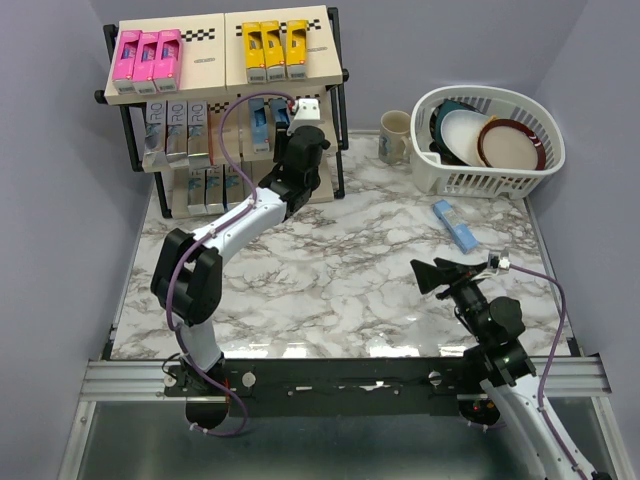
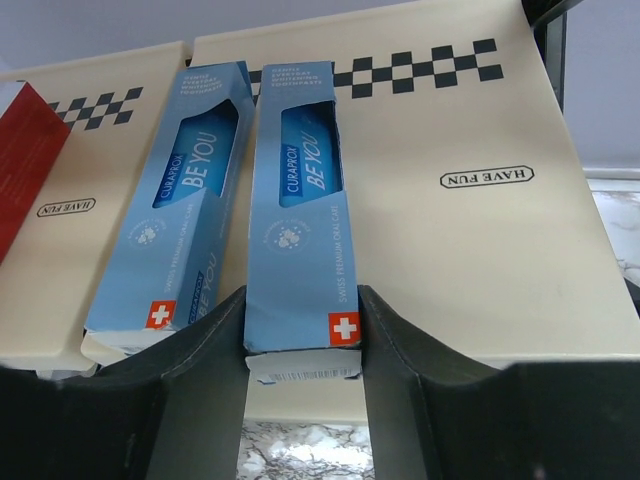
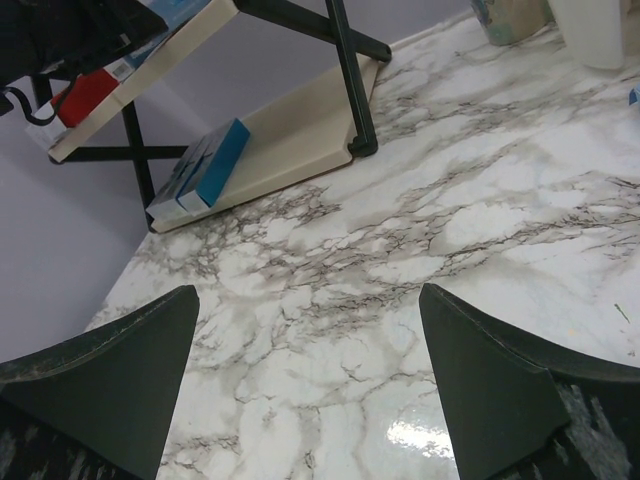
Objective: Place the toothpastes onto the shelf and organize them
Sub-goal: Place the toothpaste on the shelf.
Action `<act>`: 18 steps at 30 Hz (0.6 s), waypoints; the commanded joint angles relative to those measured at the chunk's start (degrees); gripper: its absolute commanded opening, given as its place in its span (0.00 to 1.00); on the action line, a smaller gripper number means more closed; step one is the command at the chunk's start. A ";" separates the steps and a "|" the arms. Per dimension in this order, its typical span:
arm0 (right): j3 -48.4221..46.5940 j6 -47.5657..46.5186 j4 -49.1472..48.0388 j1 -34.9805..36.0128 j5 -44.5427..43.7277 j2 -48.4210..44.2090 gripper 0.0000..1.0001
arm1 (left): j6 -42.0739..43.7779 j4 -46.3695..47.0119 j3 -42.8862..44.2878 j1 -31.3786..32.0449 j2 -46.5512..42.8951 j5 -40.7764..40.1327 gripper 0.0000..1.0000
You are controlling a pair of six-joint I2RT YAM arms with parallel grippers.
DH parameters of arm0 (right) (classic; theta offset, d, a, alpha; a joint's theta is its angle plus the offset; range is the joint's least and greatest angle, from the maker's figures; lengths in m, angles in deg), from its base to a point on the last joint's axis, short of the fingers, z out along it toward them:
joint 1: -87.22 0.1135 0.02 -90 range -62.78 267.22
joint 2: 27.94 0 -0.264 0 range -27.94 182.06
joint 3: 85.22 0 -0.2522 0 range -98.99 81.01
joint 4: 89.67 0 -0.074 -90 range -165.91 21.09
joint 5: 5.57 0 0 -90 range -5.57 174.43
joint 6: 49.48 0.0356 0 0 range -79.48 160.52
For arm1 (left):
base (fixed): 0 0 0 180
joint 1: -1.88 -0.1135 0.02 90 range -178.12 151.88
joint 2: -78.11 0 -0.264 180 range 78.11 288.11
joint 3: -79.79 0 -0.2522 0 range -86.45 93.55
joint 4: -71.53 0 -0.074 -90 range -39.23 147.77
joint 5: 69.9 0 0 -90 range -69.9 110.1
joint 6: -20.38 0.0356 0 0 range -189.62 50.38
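The shelf (image 1: 215,45) stands at the back left. On its top board are three pink toothpastes (image 1: 147,55) and three yellow ones (image 1: 276,48). My left gripper (image 2: 302,292) reaches into the middle tier, opening around a light blue toothpaste carton (image 2: 300,200) that lies on the beige board (image 2: 450,250). A second light blue carton (image 2: 175,220) lies just left of it, and a red one (image 2: 25,150) shows at the far left. Another light blue toothpaste (image 1: 454,224) lies loose on the table. My right gripper (image 1: 432,277) hovers open and empty below it.
Silver cartons (image 1: 165,130) fill the left of the middle tier and more cartons (image 1: 205,185) stand on the bottom tier. A white dish basket (image 1: 440,180) with plates sits at the back right, with a mug (image 1: 395,135) beside it.
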 commanded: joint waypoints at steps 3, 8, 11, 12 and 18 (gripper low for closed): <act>5.03 -0.95 -2.37 0.25 1.93 1.29 1.00 | 1.85 0.44 2.37 -0.45 0.31 1.00 0.56; 5.02 -1.12 -2.81 0.17 2.28 1.90 1.00 | 1.85 0.45 2.46 -0.45 -0.04 0.30 0.58; 5.11 -1.12 -3.07 0.25 2.46 2.17 1.00 | 1.32 -0.43 2.02 -0.45 -1.26 0.65 0.62; 5.11 -1.12 -3.07 0.25 2.46 2.26 1.00 | 0.80 -1.13 1.93 -0.45 -1.71 1.08 0.62; 5.20 -1.21 -3.69 0.25 2.90 2.87 1.00 | -2.99 -5.17 1.67 -0.45 -3.99 1.97 0.64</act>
